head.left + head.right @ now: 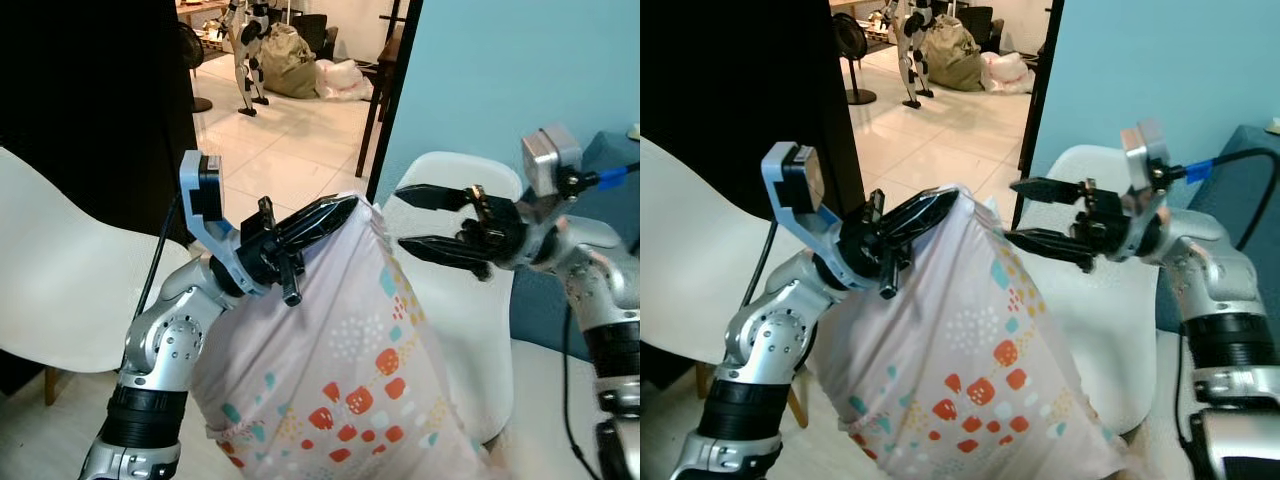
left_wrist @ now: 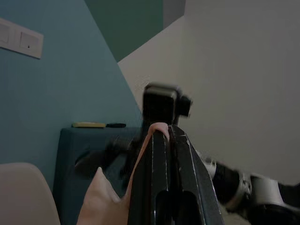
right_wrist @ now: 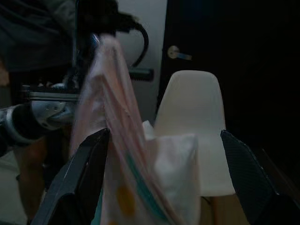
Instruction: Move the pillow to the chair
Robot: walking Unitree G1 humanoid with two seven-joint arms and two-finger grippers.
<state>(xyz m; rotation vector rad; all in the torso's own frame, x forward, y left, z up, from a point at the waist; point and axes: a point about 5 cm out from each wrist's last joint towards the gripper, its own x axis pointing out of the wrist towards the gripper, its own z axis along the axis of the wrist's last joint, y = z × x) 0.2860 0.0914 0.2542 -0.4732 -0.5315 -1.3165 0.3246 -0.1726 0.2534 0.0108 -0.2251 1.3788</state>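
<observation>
Two chairs: white shell chair (image 1: 60, 270) at the robot's left, second white chair (image 1: 470, 300) ahead-right, directly behind the pillow.
Pillow (image 1: 340, 380): pale pink, printed with red, teal and white shapes; held up in the air by its top corner, lower end near the right chair's seat, contact not clear.
Left gripper (image 1: 315, 225): fingers pinched tight on the pillow's top corner, fabric showing between them in the left wrist view.
Right gripper (image 1: 425, 220): fingers spread wide, just beside the pillow's upper edge, gripping nothing.
Done: pillow lifted and carried up to a chair.
Left: lower it onto the seat, release; probably over halfway.
Background: another humanoid robot (image 1: 245, 50) and bags (image 1: 300, 65) on the tiled floor.
</observation>
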